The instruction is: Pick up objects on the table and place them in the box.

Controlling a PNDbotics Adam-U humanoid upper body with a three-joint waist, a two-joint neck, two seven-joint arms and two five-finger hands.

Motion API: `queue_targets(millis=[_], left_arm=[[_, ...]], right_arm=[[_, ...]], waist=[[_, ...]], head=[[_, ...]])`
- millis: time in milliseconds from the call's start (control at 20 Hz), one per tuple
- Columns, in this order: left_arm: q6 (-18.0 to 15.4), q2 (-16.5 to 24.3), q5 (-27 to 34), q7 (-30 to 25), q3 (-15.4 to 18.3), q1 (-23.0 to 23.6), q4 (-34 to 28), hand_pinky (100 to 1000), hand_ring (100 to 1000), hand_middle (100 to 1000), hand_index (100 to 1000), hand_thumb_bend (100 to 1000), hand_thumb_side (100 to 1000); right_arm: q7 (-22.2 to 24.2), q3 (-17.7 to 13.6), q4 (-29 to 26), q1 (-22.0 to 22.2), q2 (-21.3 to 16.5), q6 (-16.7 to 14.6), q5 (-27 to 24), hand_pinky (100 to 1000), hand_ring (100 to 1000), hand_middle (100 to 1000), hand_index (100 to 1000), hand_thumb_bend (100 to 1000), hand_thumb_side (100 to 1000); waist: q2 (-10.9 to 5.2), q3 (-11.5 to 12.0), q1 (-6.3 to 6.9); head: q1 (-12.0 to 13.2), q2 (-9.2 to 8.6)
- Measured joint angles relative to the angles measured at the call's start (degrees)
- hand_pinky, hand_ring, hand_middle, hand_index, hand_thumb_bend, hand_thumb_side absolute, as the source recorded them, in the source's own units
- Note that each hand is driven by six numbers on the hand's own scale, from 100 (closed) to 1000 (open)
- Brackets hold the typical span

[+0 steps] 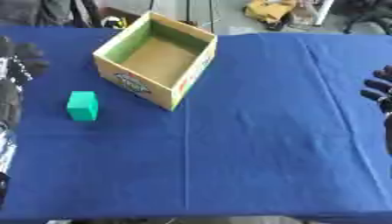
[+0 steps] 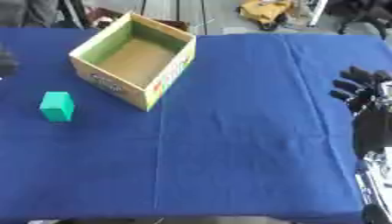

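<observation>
Item count: one box (image 1: 155, 59), one green block (image 1: 82, 105), two robot hands. All stand on or over one desk (image 1: 260, 140) covered by a blue cloth.

Box: open-topped cardboard, yellow outside, green on the inner walls, brown floor. It sits askew at the far left part of the desk, one corner pointing toward the robot. Nothing shows inside it. Printed marks on its outer walls are too blurred to read.

Green block: upright, on the cloth near the box's left front wall, apart from it, not touching. No robot hand touches it.

Left robot hand (image 1: 23, 59): at the left edge, beside the far left of the desk, well apart from the block. It is cut off by the frame and dark; whether its fingers are spread or curled cannot be told.

Right robot hand (image 2: 360, 89): at the right edge, over the cloth, fingers spread and holding nothing. Its forearm runs down the right edge, partly cut off.
</observation>
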Motion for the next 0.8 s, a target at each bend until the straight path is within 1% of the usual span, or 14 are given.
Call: queue_targets(millis=[100, 250, 300, 350, 400, 450, 600, 800], left_arm=[[0.0, 0.0, 0.0, -0.1, 0.0, 0.0, 0.0, 799, 691, 655, 765, 795, 798], [0.0, 0.1, -0.4, -0.4, 0.0, 0.0, 0.0, 802, 695, 661, 769, 804, 707], [0.1, 0.5, -0.8, -0.8, 0.0, -0.1, -0.1, 803, 697, 666, 773, 795, 655], [0.1, 0.8, -1.4, -1.3, 0.0, -0.3, -0.1, 803, 700, 671, 776, 775, 568], [0.2, 1.3, -2.4, -2.1, 0.0, -0.6, -0.3, 802, 700, 672, 775, 763, 526], [0.4, 2.1, -3.8, -3.3, -0.2, -1.0, -0.3, 799, 701, 673, 774, 736, 461], [1.0, 5.1, -10.3, -9.0, -1.4, -2.9, -0.4, 788, 701, 675, 780, 715, 368], [1.2, 10.2, -23.7, -19.0, -4.1, -7.6, 0.1, 761, 707, 692, 810, 717, 336]], right_arm=[[0.0, 0.0, 0.0, 0.0, 0.0, 0.0, 0.0, 742, 754, 743, 816, 100, 1000], [0.0, 0.0, 0.0, 0.0, 0.0, 0.0, 0.0, 742, 754, 743, 816, 100, 1000], [0.0, 0.0, 0.0, 0.0, 0.0, 0.0, 0.0, 742, 754, 743, 816, 100, 1000], [0.0, 0.0, 0.0, 0.0, 0.0, 0.0, 0.0, 742, 754, 743, 816, 100, 1000], [0.0, 0.0, 0.0, 0.0, 0.0, 0.0, 0.0, 742, 754, 743, 816, 100, 1000], [0.0, 0.0, 0.0, 0.0, 0.0, 0.0, 0.0, 742, 754, 743, 816, 100, 1000], [0.0, 0.2, 0.2, 0.0, 0.0, 0.0, 0.0, 742, 754, 743, 816, 100, 1000], [0.1, 0.4, 0.3, 0.0, -0.3, 0.1, 0.0, 742, 754, 743, 816, 100, 1000]], waist=[[0.00, 0.0, 0.00], [0.00, 0.0, 0.04], [0.00, -0.1, 0.05], [0.00, -0.2, 0.05], [0.00, -0.2, 0.06], [0.00, -0.2, 0.07], [-0.04, -0.3, 0.11], [-0.39, -0.5, 0.22]], head=[[0.0, 0.00], [0.0, 0.00], [0.0, 0.00], [0.0, 0.00], [0.0, 0.00], [0.0, 0.00], [0.0, 0.00], [0.0, 0.01]])
